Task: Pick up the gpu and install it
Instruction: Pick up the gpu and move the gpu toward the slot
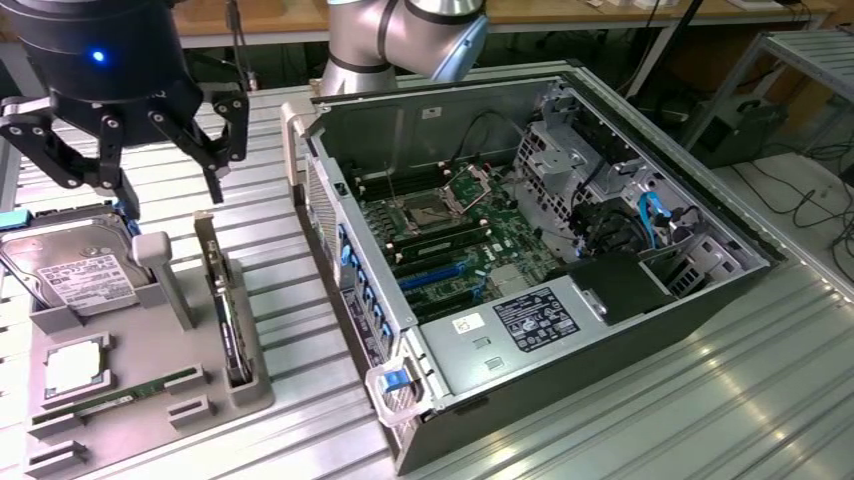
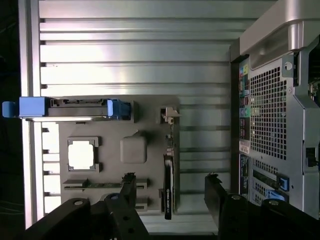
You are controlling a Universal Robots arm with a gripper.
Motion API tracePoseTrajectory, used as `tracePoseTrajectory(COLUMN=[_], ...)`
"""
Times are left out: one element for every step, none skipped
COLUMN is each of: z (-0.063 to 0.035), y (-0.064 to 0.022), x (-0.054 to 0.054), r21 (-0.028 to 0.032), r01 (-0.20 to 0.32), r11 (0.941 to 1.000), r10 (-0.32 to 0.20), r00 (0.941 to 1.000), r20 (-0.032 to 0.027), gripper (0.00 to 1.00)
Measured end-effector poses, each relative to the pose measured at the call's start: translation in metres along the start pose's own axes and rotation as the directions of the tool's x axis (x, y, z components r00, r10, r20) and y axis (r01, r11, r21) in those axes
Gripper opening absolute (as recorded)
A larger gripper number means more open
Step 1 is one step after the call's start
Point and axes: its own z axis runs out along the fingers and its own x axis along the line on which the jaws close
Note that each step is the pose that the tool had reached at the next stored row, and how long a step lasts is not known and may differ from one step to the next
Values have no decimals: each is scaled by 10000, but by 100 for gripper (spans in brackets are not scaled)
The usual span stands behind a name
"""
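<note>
Beside the open computer case (image 1: 574,390), the grey holder (image 1: 147,350) holds the gpu (image 1: 227,310) standing on edge in its slot. The gripper (image 1: 147,175) hangs above it, jaws apart; an off-line descent could strike the thin card's edge or jam it.

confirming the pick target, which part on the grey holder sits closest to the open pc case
The gpu, the thin dark card on edge along the holder's side nearest the case; the hard drive, cpu and ram stick sit farther off.
</note>
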Motion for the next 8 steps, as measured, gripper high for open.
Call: tracePoseTrajectory(z=[27,39,52,60,67,75,86,94], y=[-26,-36,-43,-49,-54,-67,-73,-80], x=[0,1,0,1,1,2,1,2], r21=[-1,-1,-1,-1,0,1,-2,0], r01=[0,-1,1,1,1,3,6,8], r11=[10000,10000,10000,10000,10000,10000,10000,10000], r10=[0,1,-1,-1,-1,-3,-6,-8], r00=[10000,10000,10000,10000,10000,10000,10000,10000], r20=[1,2,1,1,0,-1,2,0], gripper=[66,66,66,66,66,66,66,66])
